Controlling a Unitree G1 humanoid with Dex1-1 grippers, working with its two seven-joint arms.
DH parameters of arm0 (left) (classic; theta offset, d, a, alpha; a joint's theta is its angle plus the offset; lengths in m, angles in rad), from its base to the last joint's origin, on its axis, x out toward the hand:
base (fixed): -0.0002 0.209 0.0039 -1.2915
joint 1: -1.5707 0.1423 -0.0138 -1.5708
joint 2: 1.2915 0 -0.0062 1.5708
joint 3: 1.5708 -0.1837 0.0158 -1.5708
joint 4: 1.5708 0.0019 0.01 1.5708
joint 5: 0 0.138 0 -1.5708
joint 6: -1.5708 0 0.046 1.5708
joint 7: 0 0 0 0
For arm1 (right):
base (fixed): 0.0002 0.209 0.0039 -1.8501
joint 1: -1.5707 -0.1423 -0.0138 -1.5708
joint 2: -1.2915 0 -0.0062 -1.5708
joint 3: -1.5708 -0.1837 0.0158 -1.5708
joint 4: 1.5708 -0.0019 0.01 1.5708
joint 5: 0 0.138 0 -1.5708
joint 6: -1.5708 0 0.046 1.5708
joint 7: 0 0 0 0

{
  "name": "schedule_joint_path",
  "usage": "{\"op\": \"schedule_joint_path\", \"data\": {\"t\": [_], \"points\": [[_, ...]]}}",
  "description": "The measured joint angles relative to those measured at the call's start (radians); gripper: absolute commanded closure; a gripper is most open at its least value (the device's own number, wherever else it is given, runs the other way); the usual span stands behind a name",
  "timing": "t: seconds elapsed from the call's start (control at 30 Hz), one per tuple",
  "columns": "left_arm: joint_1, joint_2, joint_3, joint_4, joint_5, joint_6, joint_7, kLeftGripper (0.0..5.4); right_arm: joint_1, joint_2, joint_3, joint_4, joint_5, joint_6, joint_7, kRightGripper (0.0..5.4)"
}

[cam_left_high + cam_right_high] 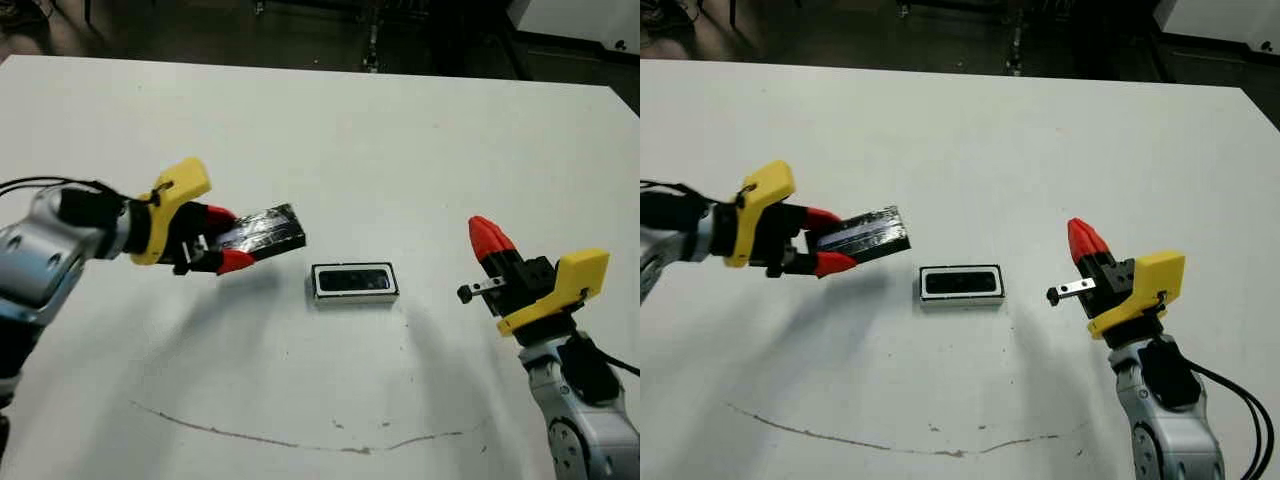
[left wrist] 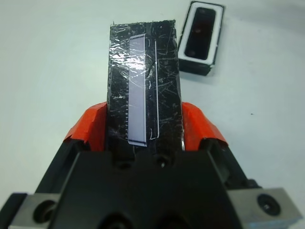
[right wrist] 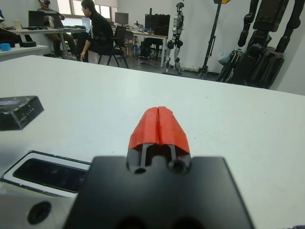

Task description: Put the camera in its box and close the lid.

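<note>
1. Nearest on the right, the right gripper (image 1: 1083,238) hangs clear of the white table (image 1: 420,130), its red tips clenched together on nothing, well apart from the box.
2. At the middle sits the small shallow tray-like box with white interior and dark rim (image 1: 354,282), long axis running left to right. The slim matte-black camera bar (image 1: 354,280) already appears to lie in its recess, along the same axis.
3. Left and slightly farther, the left gripper (image 1: 228,238) grasps the glossy black rectangular lid with a pale reflective strip (image 1: 262,231) by one end, above the table.
4. The lid's free end points right, towards the box and just short of it, a little askew. The left arm is the nearer; the box lies to its right and slightly nearer.
</note>
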State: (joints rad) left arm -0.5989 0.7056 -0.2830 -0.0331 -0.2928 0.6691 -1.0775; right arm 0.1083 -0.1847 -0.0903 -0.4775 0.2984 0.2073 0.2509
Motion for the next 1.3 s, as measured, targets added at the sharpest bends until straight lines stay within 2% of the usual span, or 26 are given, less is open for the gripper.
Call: {"op": "schedule_joint_path", "data": {"t": [0.33,0.7,1.3], "points": [[-0.035,-0.073,-0.059,0.061,0.044,-0.032,-0.036,2.22,-0.001,0.000,0.001,0.002,0.000,-0.001,0.001,5.40],[-0.023,-0.110,-0.098,0.060,0.074,-0.040,-0.040,2.22,0.000,0.000,0.001,0.008,-0.001,-0.012,0.009,5.40],[-0.001,-0.185,-0.123,0.075,0.073,-0.089,-0.053,2.23,0.003,0.000,0.001,0.008,-0.001,-0.011,0.008,5.40]]}}
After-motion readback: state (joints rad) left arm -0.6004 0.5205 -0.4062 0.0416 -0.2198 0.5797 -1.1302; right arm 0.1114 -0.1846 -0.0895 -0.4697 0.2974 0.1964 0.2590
